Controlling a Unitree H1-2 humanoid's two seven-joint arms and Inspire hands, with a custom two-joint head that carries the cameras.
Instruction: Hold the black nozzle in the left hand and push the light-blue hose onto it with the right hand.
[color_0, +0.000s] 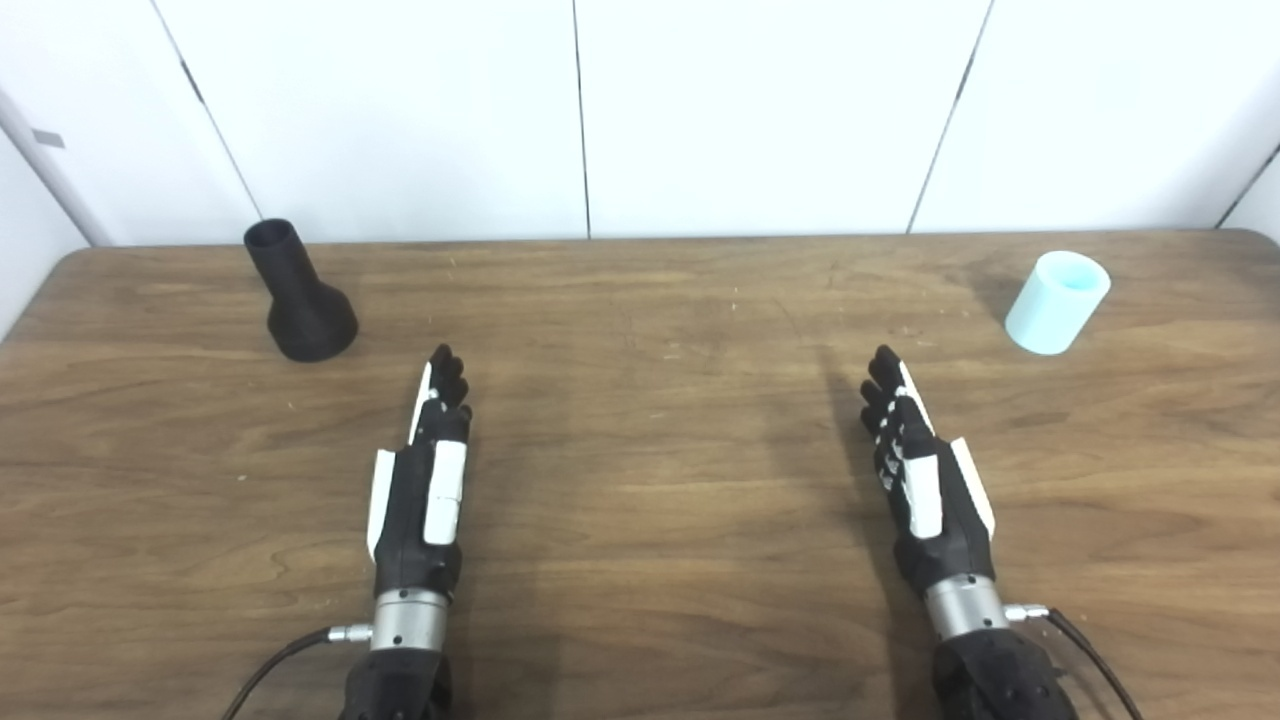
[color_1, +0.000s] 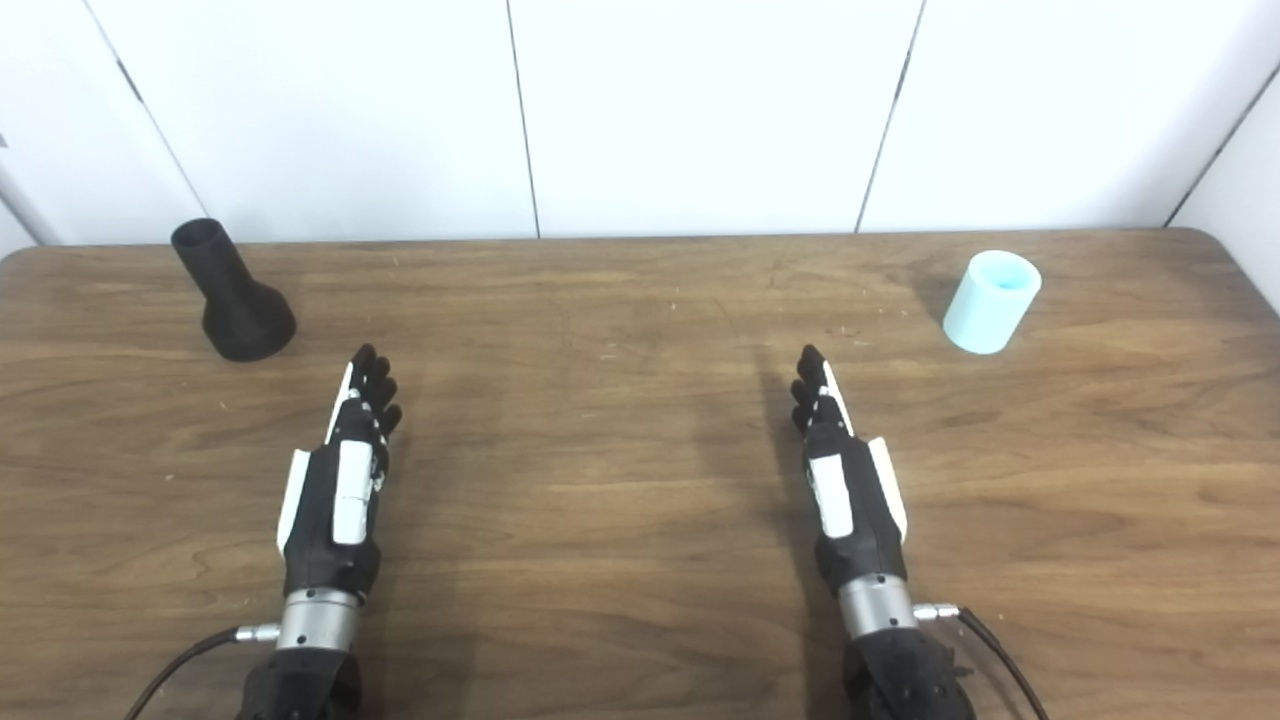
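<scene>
Left eye view: both hands, left (color_0: 425, 480) & right (color_0: 925, 480), are released, holding nothing. No grasp yet; next, left must reach nozzle (color_0: 298, 295), right the hose (color_0: 1057, 302).

Both black forearms are cut off by the bottom edge, above the long wooden table (color_0: 640, 300). The table's near edge and left and right ends run out of frame. Seen edge-on, the black-and-white left hand (color_0: 425, 470) and right hand (color_0: 925, 470) hide their palms. Specks near the table's middle are too small to identify.
</scene>
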